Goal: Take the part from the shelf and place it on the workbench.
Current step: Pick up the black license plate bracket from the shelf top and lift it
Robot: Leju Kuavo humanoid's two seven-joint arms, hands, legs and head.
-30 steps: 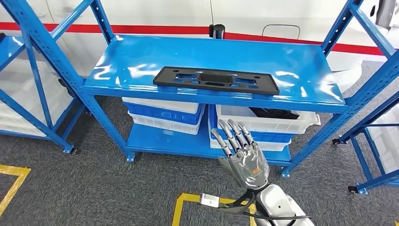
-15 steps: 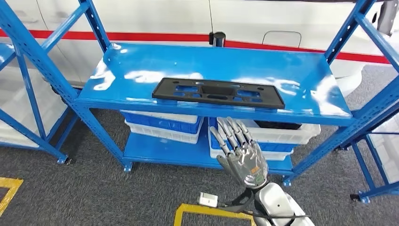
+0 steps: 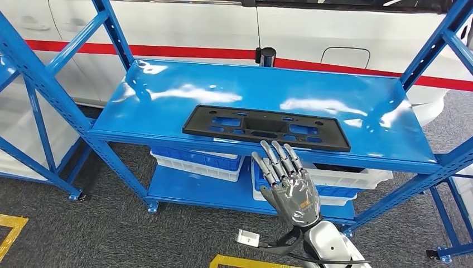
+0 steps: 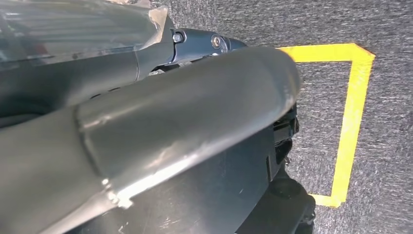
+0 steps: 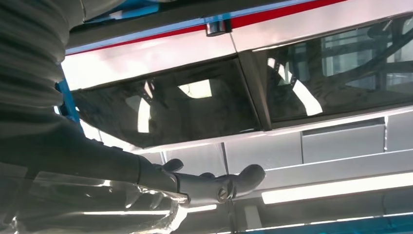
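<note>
A long flat black plastic part (image 3: 266, 127) with several cut-outs lies near the front edge of the blue shelf top (image 3: 167, 92). My right hand (image 3: 289, 183) is raised in front of the shelf, just below that front edge and under the part's middle, palm turned away, fingers straight and apart, holding nothing. The fingertips reach about the height of the shelf's front lip and stay short of the part. In the right wrist view the thumb (image 5: 214, 184) sticks out against the grey background beyond a white vehicle's windows (image 5: 204, 97).
White and blue bins (image 3: 196, 161) sit on the lower shelf, one at the right (image 3: 348, 180) with dark parts inside. Blue uprights (image 3: 53, 89) flank the shelf, with more racks at either side. A white vehicle with a red stripe (image 3: 167, 51) stands behind. Yellow floor tape (image 4: 348, 126) marks the grey carpet.
The whole view has shifted: the shelf and part now sit lower and closer in the picture. My right hand stays raised and spread, now nearer the shelf's front edge.
</note>
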